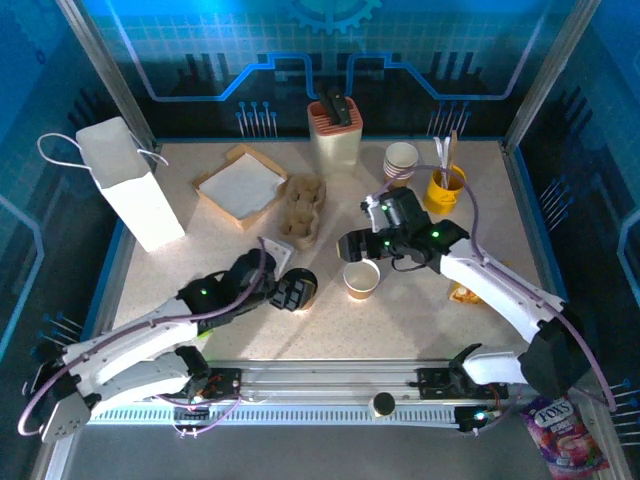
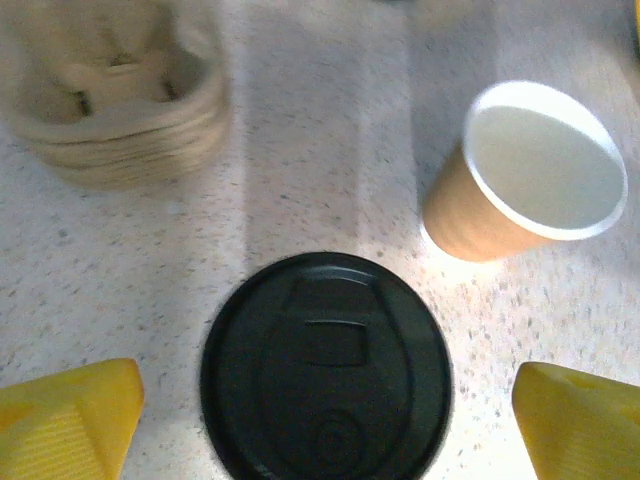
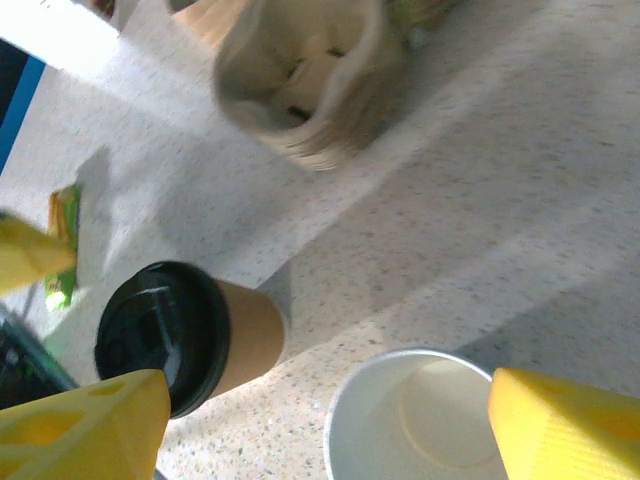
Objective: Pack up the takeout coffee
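Observation:
A takeout coffee cup (image 1: pixel 303 287), tan with a black lid (image 2: pixel 325 365), stands left of the table's centre. My left gripper (image 1: pixel 288 295) is open around it, its yellow fingers (image 2: pixel 65 420) wide on either side of the lid and not touching. In the right wrist view the lidded cup (image 3: pixel 190 335) shows from the side. A lidless tan cup (image 1: pixel 361 279), white inside (image 2: pixel 540 165), stands just to its right. My right gripper (image 1: pixel 357 246) hangs open above this lidless cup (image 3: pixel 420 425), which lies between its fingers (image 3: pixel 570 420).
A stack of pulp cup carriers (image 1: pixel 303 208) lies behind the two cups. A white paper bag (image 1: pixel 130 185) stands far left, next to a napkin tray (image 1: pixel 240 188). At the back stand a tan holder (image 1: pixel 335 130), nested cups (image 1: pixel 401 160) and a yellow utensil pot (image 1: pixel 445 188).

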Controlling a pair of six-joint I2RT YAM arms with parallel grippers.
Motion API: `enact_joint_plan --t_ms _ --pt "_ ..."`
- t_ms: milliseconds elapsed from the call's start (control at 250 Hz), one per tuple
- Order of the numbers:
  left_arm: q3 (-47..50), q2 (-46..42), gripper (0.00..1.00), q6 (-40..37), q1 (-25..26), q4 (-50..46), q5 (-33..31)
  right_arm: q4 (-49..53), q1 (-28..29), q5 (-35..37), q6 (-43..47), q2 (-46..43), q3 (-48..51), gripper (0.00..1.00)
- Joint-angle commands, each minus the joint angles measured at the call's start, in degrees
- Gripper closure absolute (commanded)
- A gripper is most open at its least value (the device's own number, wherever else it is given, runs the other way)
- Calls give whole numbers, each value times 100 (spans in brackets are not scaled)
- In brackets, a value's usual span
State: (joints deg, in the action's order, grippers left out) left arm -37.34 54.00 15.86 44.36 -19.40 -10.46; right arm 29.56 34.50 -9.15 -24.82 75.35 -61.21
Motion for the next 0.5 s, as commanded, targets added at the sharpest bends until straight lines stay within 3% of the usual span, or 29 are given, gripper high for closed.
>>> enact_joint_plan --t_ms 0,176,499 --pt "-48 -174 7 912 -759 -550 912 70 395 -226 652 313 -317 16" --pt "119 -298 10 1480 -1230 -745 1415 62 1005 171 1068 862 -619 14" --pt "122 159 13 1631 -1297 -917 1374 -143 1371 315 1237 1507 -768 15"
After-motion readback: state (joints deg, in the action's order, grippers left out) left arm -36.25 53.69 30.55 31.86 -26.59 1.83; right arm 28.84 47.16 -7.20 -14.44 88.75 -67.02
